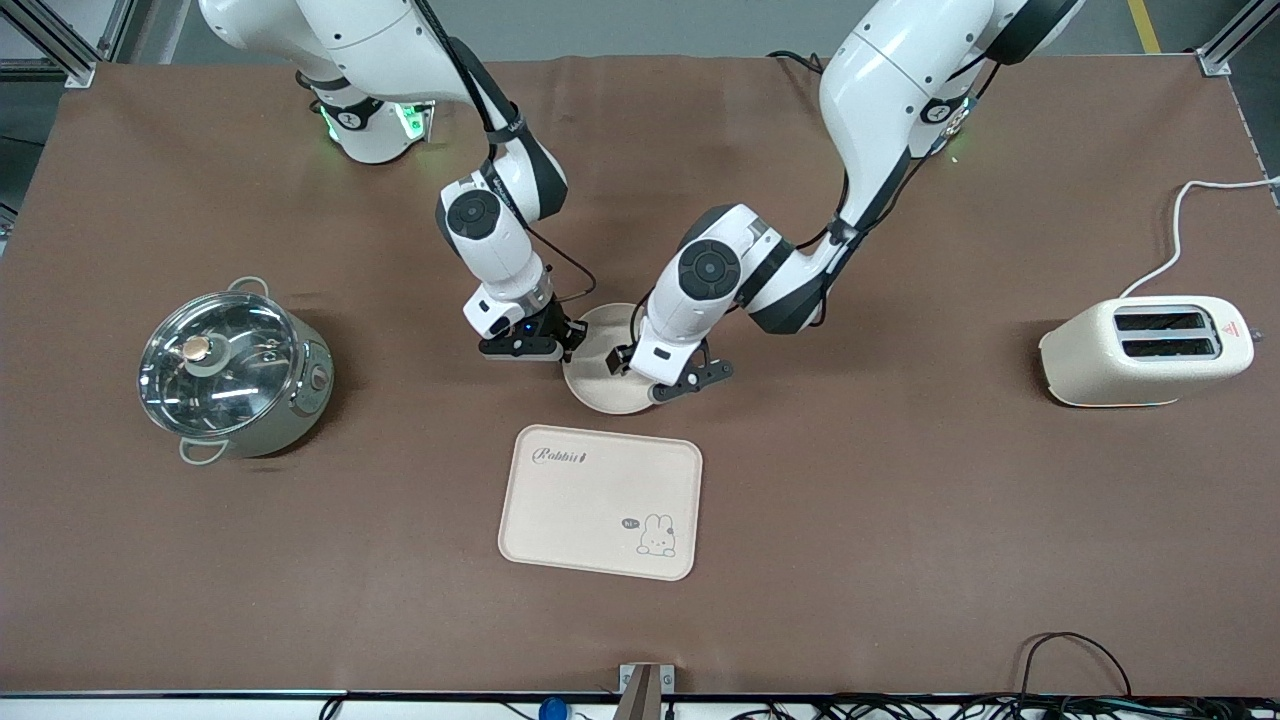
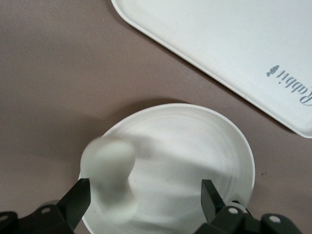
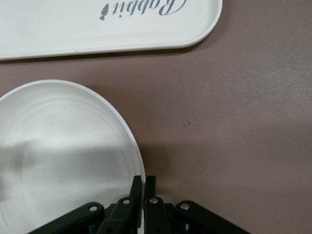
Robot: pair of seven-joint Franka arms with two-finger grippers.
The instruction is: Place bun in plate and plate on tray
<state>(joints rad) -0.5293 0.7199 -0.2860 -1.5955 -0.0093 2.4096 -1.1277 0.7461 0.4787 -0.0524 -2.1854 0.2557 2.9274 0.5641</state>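
The round cream plate (image 1: 603, 388) lies on the brown table, just farther from the front camera than the tray (image 1: 600, 500). My right gripper (image 1: 570, 342) is shut on the plate's rim (image 3: 139, 168) at the edge toward the right arm's end; its fingers (image 3: 138, 187) pinch the rim. My left gripper (image 1: 662, 380) hangs open low over the plate (image 2: 190, 146). The pale bun (image 2: 108, 165) shows blurred between the open fingers (image 2: 78, 200), close by one of them, over the plate's inside. In the front view the bun is hidden under the left hand. The tray (image 2: 219, 48) holds nothing.
A steel pot with a glass lid (image 1: 235, 375) stands toward the right arm's end. A cream toaster (image 1: 1145, 350) with a white cable (image 1: 1180, 225) stands toward the left arm's end. Bare brown table surrounds the tray (image 3: 97, 24).
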